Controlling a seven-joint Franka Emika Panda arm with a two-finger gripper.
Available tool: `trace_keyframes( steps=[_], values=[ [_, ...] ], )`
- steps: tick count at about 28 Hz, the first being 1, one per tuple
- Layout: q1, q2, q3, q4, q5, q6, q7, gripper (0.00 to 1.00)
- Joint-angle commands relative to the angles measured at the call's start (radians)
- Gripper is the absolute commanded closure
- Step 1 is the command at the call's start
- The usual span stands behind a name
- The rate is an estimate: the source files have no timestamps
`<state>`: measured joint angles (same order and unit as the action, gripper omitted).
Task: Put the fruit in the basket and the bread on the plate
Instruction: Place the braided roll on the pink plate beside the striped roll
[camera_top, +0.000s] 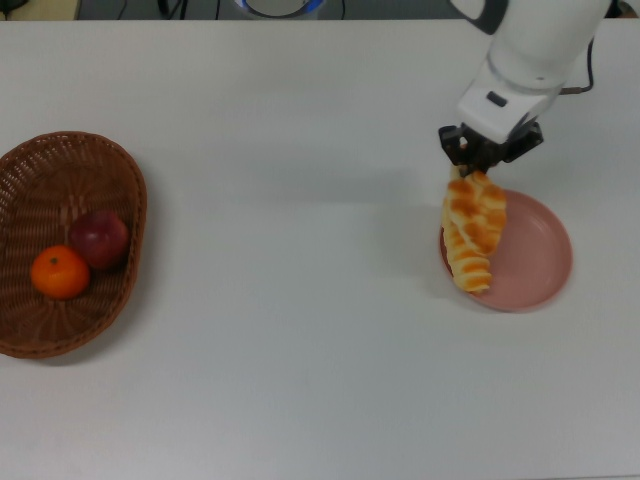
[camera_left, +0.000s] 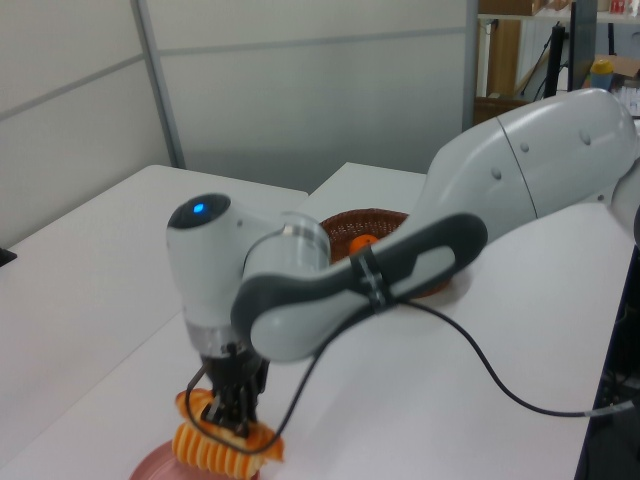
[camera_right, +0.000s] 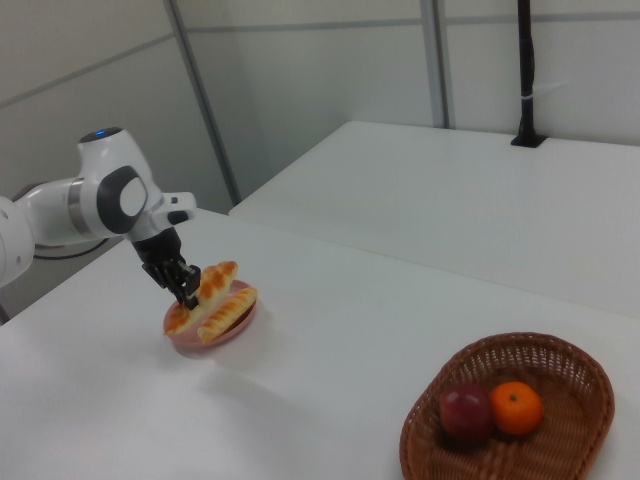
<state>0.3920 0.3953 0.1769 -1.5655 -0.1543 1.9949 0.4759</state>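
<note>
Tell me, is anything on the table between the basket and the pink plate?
No. In the top view, only bare white table lies between the basket and the plate.

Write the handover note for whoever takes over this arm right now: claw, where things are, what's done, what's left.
Claw: shut on the braided pastry, holding it in the air above the pink plate.
Striped loaf: already lying on the plate, at the top view's left edge of it.
Apple and tangerine: both in the wicker basket, side by side.
Done: both fruit placed, one bread placed.
Left: lower the pastry onto the plate beside the loaf, open the claw, pull the arm away.
</note>
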Motion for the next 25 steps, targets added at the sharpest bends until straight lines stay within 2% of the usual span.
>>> trace_keyframes(
  steps=[1,2,5,9,10,11,12,13,17,18,22,23,25],
  values=[
    [0.054,0.066,-0.011,0.005,-0.141,0.108,0.154,1.0],
    [0.054,0.086,-0.011,0.005,-0.193,0.136,0.211,1.0],
    [0.056,0.106,-0.011,0.005,-0.241,0.171,0.262,1.0],
    [0.064,0.106,-0.01,0.005,-0.255,0.189,0.264,1.0],
    [0.064,0.105,-0.01,0.005,-0.252,0.188,0.264,0.94],
    [0.064,0.105,-0.01,0.005,-0.251,0.188,0.262,0.81],
    [0.064,0.105,-0.01,0.005,-0.249,0.186,0.262,0.55],
    [0.065,0.103,-0.01,0.005,-0.245,0.182,0.262,0.01],
    [0.068,0.089,-0.008,0.004,-0.24,0.156,0.26,0.0],
    [0.068,0.077,-0.007,0.008,-0.222,0.13,0.26,0.0],
    [0.065,0.03,-0.007,0.024,-0.121,0.117,0.262,0.0],
    [0.064,0.002,-0.008,0.034,-0.067,0.107,0.265,0.0],
    [0.062,-0.029,-0.019,0.044,-0.013,0.082,0.265,0.0]
  ],
)
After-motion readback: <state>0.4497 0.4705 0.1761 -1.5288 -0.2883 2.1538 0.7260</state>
